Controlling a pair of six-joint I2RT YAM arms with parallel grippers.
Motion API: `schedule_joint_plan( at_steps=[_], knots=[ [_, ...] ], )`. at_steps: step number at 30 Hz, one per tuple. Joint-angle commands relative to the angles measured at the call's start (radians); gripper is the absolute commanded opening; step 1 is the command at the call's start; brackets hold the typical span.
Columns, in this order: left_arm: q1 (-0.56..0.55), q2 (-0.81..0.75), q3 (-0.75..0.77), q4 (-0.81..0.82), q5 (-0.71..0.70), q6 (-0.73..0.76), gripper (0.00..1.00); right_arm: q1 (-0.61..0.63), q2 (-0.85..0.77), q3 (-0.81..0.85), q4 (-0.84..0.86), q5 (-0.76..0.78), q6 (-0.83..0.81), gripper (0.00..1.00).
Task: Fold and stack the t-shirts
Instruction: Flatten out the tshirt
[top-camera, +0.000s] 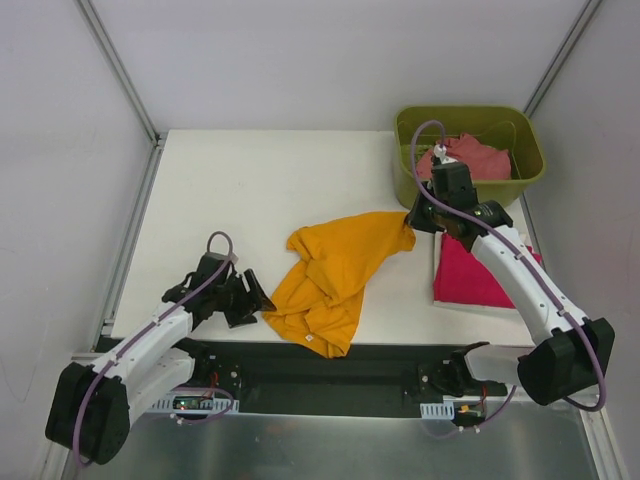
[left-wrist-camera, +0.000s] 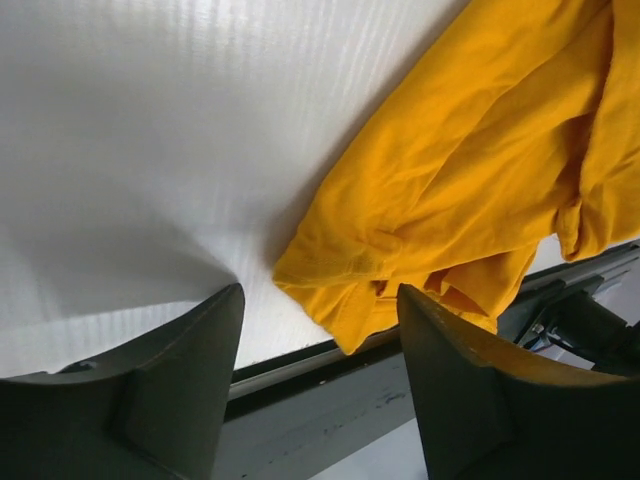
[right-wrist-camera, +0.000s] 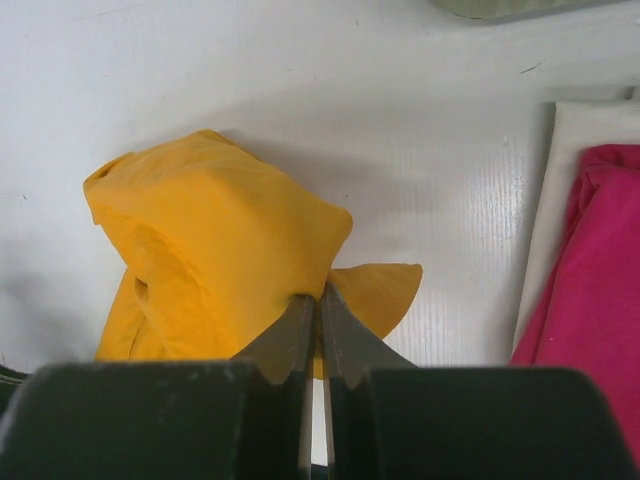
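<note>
Your right claw (top-camera: 413, 217) was clamped tight on an edge of the orange-yellow shirt (top-camera: 335, 270). In the right wrist view the fingers (right-wrist-camera: 300, 325) met with only a sliver of gap, cloth pinched between them at frame centre.

Your left claw (top-camera: 250, 298) sat wide open, lower left of the top view, holding nothing. In the left wrist view its two fingers (left-wrist-camera: 190, 350) stood well apart, with the shirt's bunched hem (left-wrist-camera: 350, 290) just ahead of the gap; you couldn't tell if they touched it.

The orange-yellow shirt lay crumpled mid-frame on the white table (top-camera: 250, 190). It was stretched up-right toward the right claw, and its lower folds reached the table's near edge.

The magenta shirt (top-camera: 470, 275) lay folded flat at right on a pale sheet (right-wrist-camera: 560, 180). The salmon-pink shirt (top-camera: 480, 160) sat heaped in the green bin (top-camera: 405, 130), upper right.
</note>
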Motion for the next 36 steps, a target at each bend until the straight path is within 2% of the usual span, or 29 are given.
schedule_joint_plan(
  at_steps=[1, 5, 7, 9, 11, 15, 16, 23, 28, 31, 36],
  knots=[
    [-0.064, 0.102, 0.032, 0.111, -0.057, -0.021, 0.58, -0.008, -0.049, -0.021, -0.001, 0.016, -0.010, 0.04],
    [-0.135, 0.225, 0.130, 0.128, -0.156, -0.009, 0.44, -0.009, -0.068, -0.041, 0.006, -0.001, -0.021, 0.04],
    [-0.144, 0.303, 0.184, 0.131, -0.178, 0.002, 0.24, -0.009, -0.085, -0.041, 0.006, -0.008, -0.037, 0.04],
    [-0.144, 0.349, 0.209, 0.125, -0.224, 0.007, 0.00, -0.009, -0.112, -0.032, 0.006, 0.002, -0.056, 0.04],
    [-0.134, 0.349, 0.258, 0.110, -0.314, 0.007, 0.00, -0.012, -0.135, -0.014, 0.003, 0.019, -0.094, 0.04],
    [-0.075, 0.247, 0.376, 0.079, -0.443, 0.063, 0.00, -0.028, -0.201, 0.080, -0.047, 0.109, -0.143, 0.03],
    [-0.072, 0.184, 0.435, 0.066, -0.538, 0.082, 0.00, -0.043, -0.212, 0.121, -0.053, 0.119, -0.151, 0.03],
    [-0.068, 0.010, 0.741, 0.010, -0.877, 0.307, 0.00, -0.083, -0.350, 0.284, -0.072, 0.186, -0.234, 0.02],
    [-0.068, -0.103, 0.905, 0.018, -1.006, 0.384, 0.00, -0.084, -0.440, 0.371, -0.084, 0.265, -0.312, 0.01],
    [-0.068, -0.171, 0.930, 0.018, -1.109, 0.427, 0.00, -0.084, -0.511, 0.365, -0.086, 0.327, -0.344, 0.01],
    [-0.068, -0.248, 0.852, 0.045, -1.178, 0.431, 0.00, -0.086, -0.577, 0.240, -0.086, 0.358, -0.355, 0.01]
  ],
)
